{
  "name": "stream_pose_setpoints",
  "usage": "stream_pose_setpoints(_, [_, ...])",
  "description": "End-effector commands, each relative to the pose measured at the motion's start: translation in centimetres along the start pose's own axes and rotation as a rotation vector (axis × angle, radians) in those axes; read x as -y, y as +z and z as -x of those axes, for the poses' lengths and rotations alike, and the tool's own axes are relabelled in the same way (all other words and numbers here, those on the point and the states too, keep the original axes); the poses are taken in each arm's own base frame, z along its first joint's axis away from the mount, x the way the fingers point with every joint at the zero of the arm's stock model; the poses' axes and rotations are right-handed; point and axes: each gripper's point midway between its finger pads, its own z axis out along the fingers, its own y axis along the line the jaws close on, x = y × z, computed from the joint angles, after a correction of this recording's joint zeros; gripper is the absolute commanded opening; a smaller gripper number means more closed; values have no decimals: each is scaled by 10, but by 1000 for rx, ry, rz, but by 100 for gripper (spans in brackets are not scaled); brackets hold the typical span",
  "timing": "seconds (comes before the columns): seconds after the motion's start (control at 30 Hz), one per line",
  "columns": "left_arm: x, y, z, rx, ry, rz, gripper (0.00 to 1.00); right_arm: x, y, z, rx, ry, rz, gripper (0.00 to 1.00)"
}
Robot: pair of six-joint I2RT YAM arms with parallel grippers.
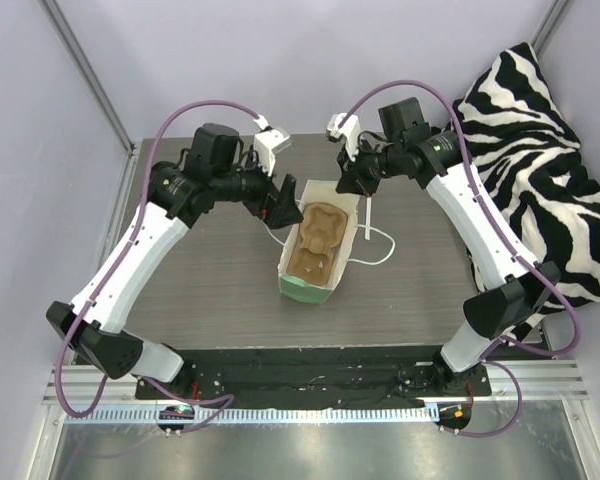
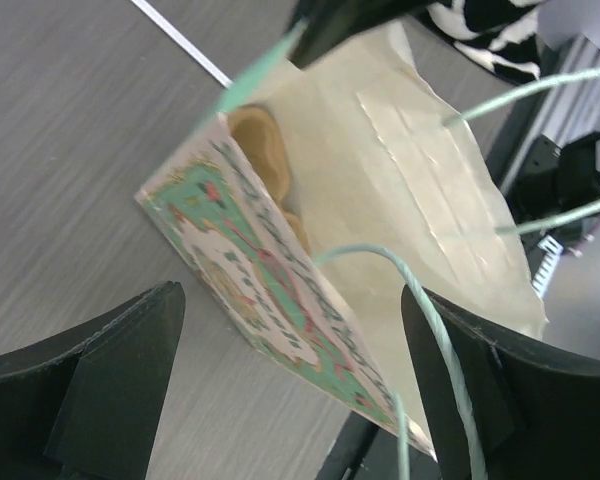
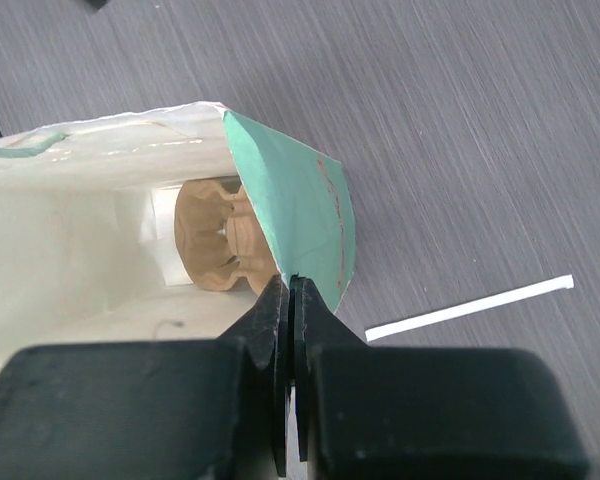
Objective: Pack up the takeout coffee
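Right gripper [image 3: 292, 300]: fingers pinching shut on bag [image 3: 300, 210] rim. Left gripper [image 2: 290, 305]: fingers standing wide open (gripping nothing). One bag mid-surface, holding one carrier [image 1: 315, 245]; one straw [image 3: 470, 308].

Both arms: bases at near edge, upper links angled outward, forearms bent inward toward centre.
Left arm: wrist pitched down; left claw [image 2: 290, 340] fingers spread wide.
Right arm: wrist pitched down; right claw [image 3: 292, 300] fingers pressed together, pinching edge of paper bag [image 3: 300, 210].
Two claws near each other, not touching.
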Motion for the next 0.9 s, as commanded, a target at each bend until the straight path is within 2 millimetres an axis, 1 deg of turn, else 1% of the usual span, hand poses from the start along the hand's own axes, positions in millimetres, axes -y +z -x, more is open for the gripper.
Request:
stream_pose_setpoints(0.0, [-17,-19,47,180,43,112,94,-13,-11,21,61,-125,46,1])
stream_pose_setpoints(0.07, [-19,-20,58,212,-22,94,93,-17,-13,22,70,-144,62,1])
stream_pose_setpoints(0.1, [-25,-26,66,235,-44,102,90,-18,-12,21,69,-153,65,1])
stream_pose_setpoints(0.13, [-31,-22,67,230,-76,102,88,-18,-12,22,71,-158,66,1])
stream_pose_setpoints(0.2, [-27,-23,74,239,-101,74,85,-18,-12,24,76,-163,60,1])
stream_pose_setpoints(0.27, [-30,-17,73,228,-122,81,84,-18,-11,25,75,-162,56,1])
stream_pose_setpoints(0.37, [-40,-6,66,201,-158,110,89,-17,-10,28,80,-165,47,1])
stream_pose_setpoints(0.43, [-39,0,65,194,-159,119,89,-16,-10,31,87,-169,42,1])
stream_pose_setpoints(0.5, [-33,9,64,180,-150,106,89,-18,-8,33,90,-172,44,1])
stream_pose_setpoints(0.57, [-31,16,58,160,-145,114,89,-18,-9,35,93,-175,43,1])
stream_pose_setpoints(0.6, [-35,21,49,137,-157,127,86,-17,-10,37,99,-179,38,1])
stream_pose_setpoints(0.63, [-39,23,45,127,-169,147,84,-17,-10,37,98,-180,34,1])
stream_pose_setpoints(0.73, [-42,29,33,86,-198,151,73,-15,-12,40,104,-187,21,1])
stream_pose_setpoints(0.77, [-42,30,30,78,-203,150,64,-14,-12,40,104,-187,20,1])
stream_pose_setpoints(0.83, [-43,33,26,67,-224,155,54,-14,-12,41,108,-191,13,2])
stream_pose_setpoints(0.87, [-43,34,25,63,-232,155,45,-13,-11,41,107,-189,13,2])
